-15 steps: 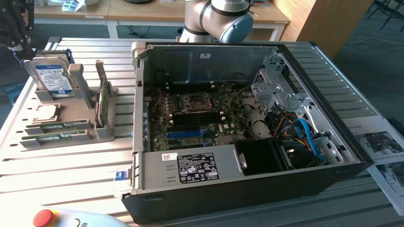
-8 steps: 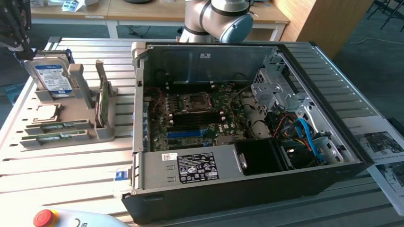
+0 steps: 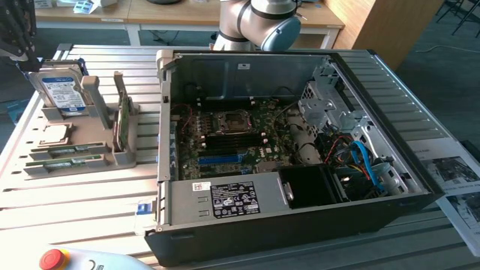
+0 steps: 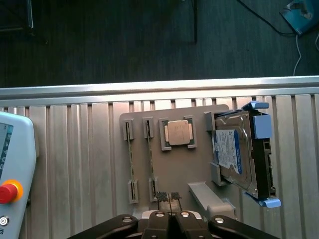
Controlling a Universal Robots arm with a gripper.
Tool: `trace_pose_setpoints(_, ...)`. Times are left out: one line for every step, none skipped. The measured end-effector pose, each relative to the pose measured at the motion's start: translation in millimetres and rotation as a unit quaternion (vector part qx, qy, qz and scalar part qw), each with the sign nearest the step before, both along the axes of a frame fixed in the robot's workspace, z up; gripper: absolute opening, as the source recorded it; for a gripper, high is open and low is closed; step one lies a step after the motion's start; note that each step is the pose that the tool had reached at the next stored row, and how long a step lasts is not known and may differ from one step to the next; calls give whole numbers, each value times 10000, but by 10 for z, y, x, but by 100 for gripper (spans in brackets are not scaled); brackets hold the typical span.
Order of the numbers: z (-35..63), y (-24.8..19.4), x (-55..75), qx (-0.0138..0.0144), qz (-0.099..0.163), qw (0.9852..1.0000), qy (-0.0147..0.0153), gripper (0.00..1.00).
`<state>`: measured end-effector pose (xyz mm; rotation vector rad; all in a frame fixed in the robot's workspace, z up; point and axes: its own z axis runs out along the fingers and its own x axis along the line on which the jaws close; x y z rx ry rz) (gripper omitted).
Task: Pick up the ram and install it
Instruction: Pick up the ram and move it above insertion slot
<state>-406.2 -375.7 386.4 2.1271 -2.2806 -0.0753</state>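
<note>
Fingers [image 4: 161, 198] closed together, empty, over the holder's [image 4: 194, 169] edge, near a ram [image 4: 151, 159].

Ribbed pale metal table [image 3: 75, 197], matt grey plastic holder [image 3: 123, 158], green circuit-board ram [image 3: 71, 150], shiny metal hard drive [image 3: 62, 93], matt black computer case [image 3: 300, 230], bare metal inside, paper sheets [image 3: 450, 169].

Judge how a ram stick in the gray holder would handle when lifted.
Probably light and stiff: the ram stick is a thin board. Standing on edge between the gray holder's clips, it would likely tip once freed. Bending might crack it.
</note>
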Motion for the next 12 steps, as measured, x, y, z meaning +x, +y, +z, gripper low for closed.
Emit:
trace_pose_setpoints(0,0,0,0,0,10000,0,11)
trace_pose_setpoints(0,0,0,0,0,10000,0,11)
trace_pose_setpoints(0,0,0,0,0,10000,0,11)
trace_pose_setpoints(0,0,0,0,2,10000,0,11)
trace_pose_setpoints(0,0,1,0,13,10000,0,11)
trace_pose_setpoints(0,1,2,0,31,10000,0,11)
trace_pose_setpoints(0,1,3,0,48,10000,0,11)
trace_pose_setpoints(0,1,3,0,61,10000,0,11)
trace_pose_setpoints(0,0,4,0,63,10000,0,11)
trace_pose_setpoints(0,0,4,0,63,10000,0,11)
trace_pose_setpoints(0,0,4,0,63,10000,0,11)
trace_pose_setpoints(0,0,4,0,63,10000,0,11)
